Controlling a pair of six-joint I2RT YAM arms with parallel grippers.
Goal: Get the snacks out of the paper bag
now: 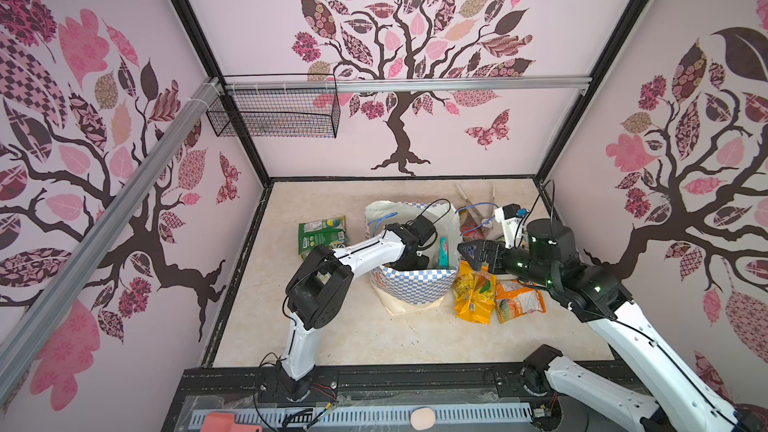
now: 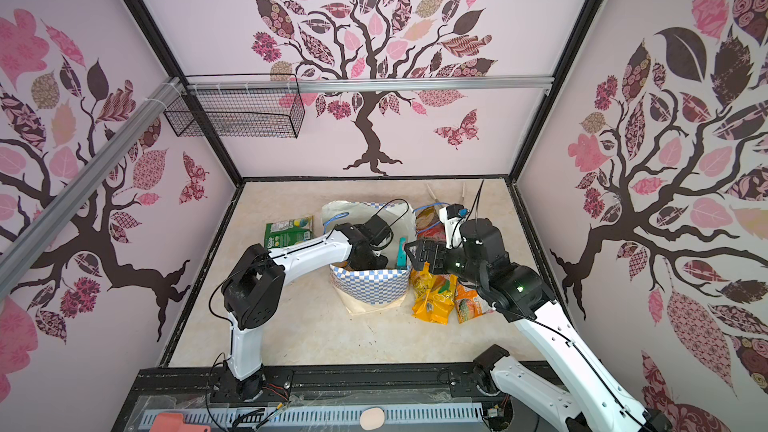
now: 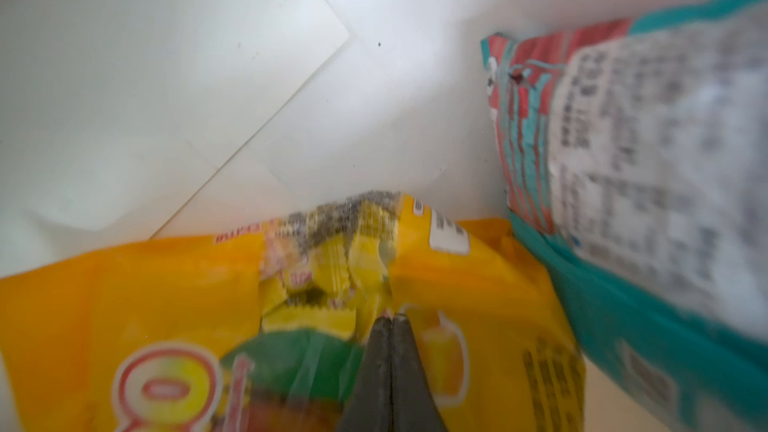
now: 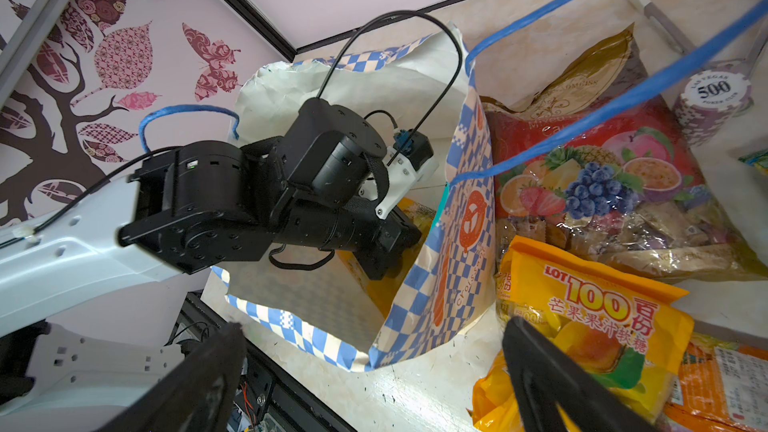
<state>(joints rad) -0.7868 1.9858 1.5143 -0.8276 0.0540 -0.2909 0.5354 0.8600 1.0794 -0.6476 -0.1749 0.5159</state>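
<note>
Fingers of the left gripper (image 3: pixel 390 320) lie pressed flat together with no gap. Their tips sit at a crumpled fold of an orange-yellow packet (image 3: pixel 124 305) down inside the paper bag (image 3: pixel 166 76). That view is blurred, so whether any film is caught between them cannot be told. A teal packet (image 3: pixel 602 305) stands on edge just beside it, against the bag's wall. The right gripper (image 4: pixel 372 324) is spread wide and holds nothing. It hangs outside the bag near the checkered side wall, over a LOT 100 packet (image 4: pixel 594 317) lying on the table (image 1: pixel 374 338). In both top views the left arm reaches into the bag's mouth and hides its own jaws, so only the left wrist view shows them; the teal packet's upper edge shows there inside the bag. Only the top views show a green packet (image 1: pixel 322 234), flat on the table left of the bag and apart from it. Right of the bag, an orange packet (image 1: pixel 519 299) touches the LOT 100 packet. Behind them lies a red fruit packet (image 4: pixel 602 168), largely covered by the right arm in the top views but plain in the right wrist view. That view also shows a stack of poker chips (image 4: pixel 715 97) just beside it and the bag's blue cord handle (image 4: pixel 590 120) crossing above.
</note>
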